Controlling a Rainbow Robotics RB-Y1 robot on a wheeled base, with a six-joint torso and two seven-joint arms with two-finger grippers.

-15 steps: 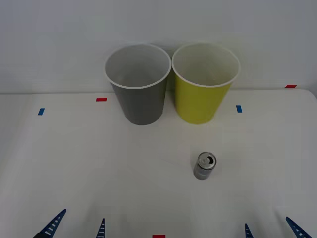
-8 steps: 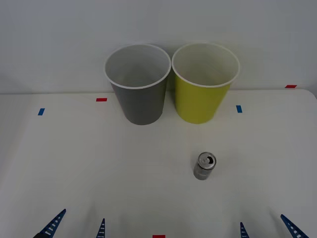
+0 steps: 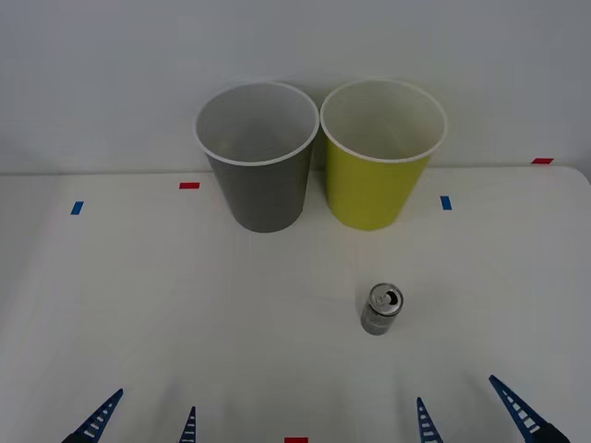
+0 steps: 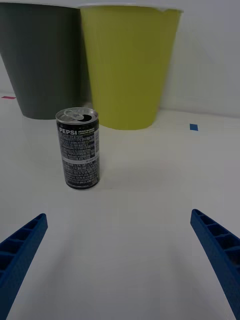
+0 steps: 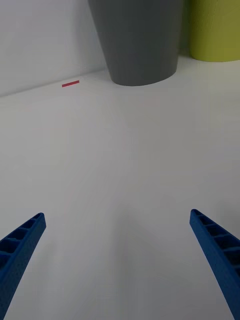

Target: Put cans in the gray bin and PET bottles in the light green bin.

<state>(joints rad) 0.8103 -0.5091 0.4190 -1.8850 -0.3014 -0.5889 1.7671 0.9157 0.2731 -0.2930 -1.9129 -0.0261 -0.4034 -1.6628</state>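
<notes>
Blue ribbed fingers of the right gripper (image 3: 469, 413) are seen spread apart at the near edge of the white table (image 3: 138, 305), holding nothing; the left gripper (image 3: 143, 420) is likewise parted, well to the left. Ahead of the right gripper, slightly to its left and apart from it, the can (image 3: 380, 308) stands upright, top opened. Farthest back, the gray bin (image 3: 258, 157) and the light green bin (image 3: 381, 154) stand side by side.
</notes>
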